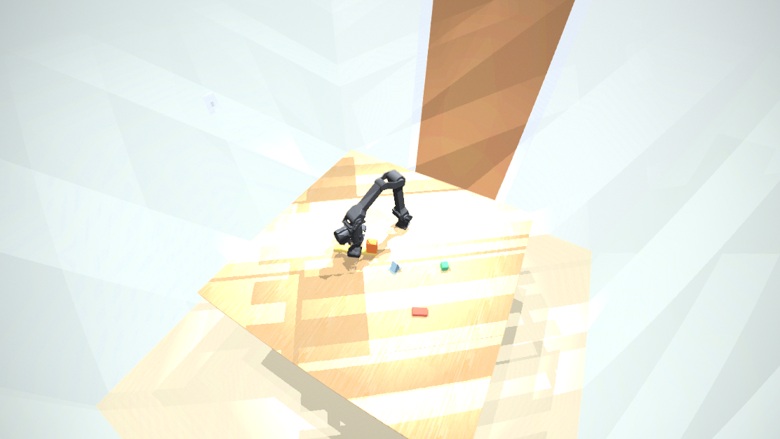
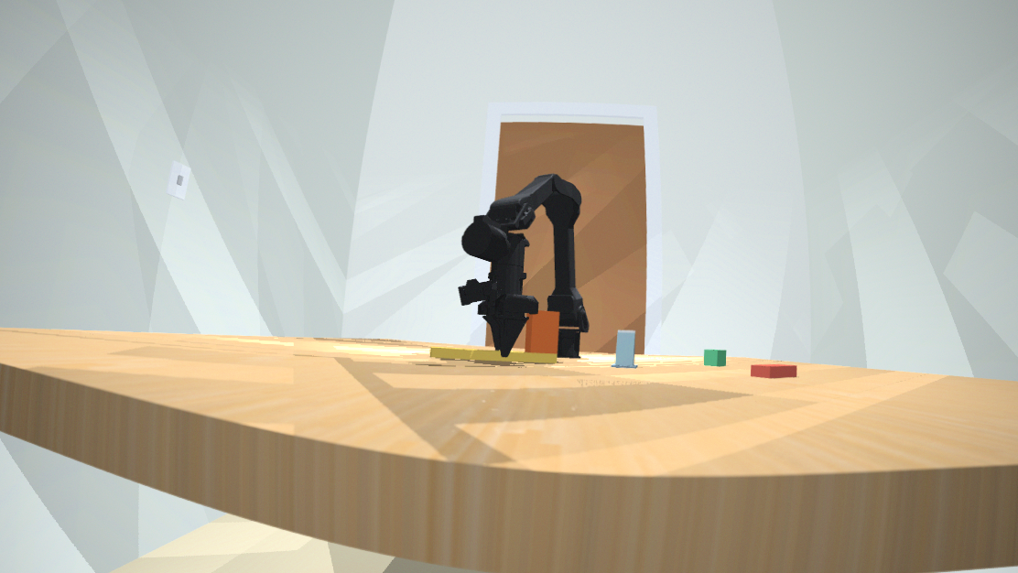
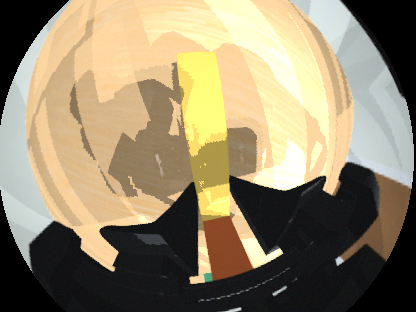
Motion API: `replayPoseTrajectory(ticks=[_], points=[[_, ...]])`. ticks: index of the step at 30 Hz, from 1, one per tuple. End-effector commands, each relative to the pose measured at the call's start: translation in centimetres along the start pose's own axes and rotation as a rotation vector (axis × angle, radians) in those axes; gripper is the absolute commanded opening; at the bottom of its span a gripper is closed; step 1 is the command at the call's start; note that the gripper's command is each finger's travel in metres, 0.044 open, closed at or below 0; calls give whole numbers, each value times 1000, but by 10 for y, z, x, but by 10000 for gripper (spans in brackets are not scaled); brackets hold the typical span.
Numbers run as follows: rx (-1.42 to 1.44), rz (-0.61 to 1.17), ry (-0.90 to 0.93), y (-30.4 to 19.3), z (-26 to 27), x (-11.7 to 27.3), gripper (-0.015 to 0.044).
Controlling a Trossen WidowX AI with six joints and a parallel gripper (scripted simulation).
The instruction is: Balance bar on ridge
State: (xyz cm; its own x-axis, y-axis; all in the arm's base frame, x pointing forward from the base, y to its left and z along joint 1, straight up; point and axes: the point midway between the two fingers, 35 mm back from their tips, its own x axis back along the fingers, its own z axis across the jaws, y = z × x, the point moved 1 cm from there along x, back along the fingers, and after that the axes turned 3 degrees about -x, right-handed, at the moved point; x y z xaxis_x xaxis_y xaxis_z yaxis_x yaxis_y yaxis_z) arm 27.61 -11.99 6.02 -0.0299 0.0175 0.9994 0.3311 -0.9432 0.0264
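The yellow bar (image 1: 340, 250) (image 2: 452, 352) (image 3: 202, 100) lies flat on the table, with an orange block (image 1: 371, 247) (image 2: 542, 331) (image 3: 225, 245) standing on one end. My gripper (image 1: 354, 252) (image 2: 504, 352) (image 3: 211, 182) points down and is shut on the bar, one finger against each long side, between its far end and the orange block. The light blue ridge (image 1: 395, 267) (image 2: 625, 349) stands apart on the table, to the right of the bar's block end in the top and exterior views, with nothing on it. I cannot make out the ridge in the wrist view.
A small green cube (image 1: 445, 266) (image 2: 714, 357) (image 3: 208, 277) stands to the right of the ridge in the top and exterior views. A flat red block (image 1: 419, 311) (image 2: 774, 371) lies on the wooden table (image 1: 332, 327) (image 2: 285, 441), nearer its front in the top view.
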Motion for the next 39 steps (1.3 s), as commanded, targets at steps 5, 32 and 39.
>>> replayPoseTrajectory(ticks=[5,32,39], points=[[0,0,0,0,0,0,65],[-3,2,2,4,4,67,0],[-3,3,2,3,3,85,0]])
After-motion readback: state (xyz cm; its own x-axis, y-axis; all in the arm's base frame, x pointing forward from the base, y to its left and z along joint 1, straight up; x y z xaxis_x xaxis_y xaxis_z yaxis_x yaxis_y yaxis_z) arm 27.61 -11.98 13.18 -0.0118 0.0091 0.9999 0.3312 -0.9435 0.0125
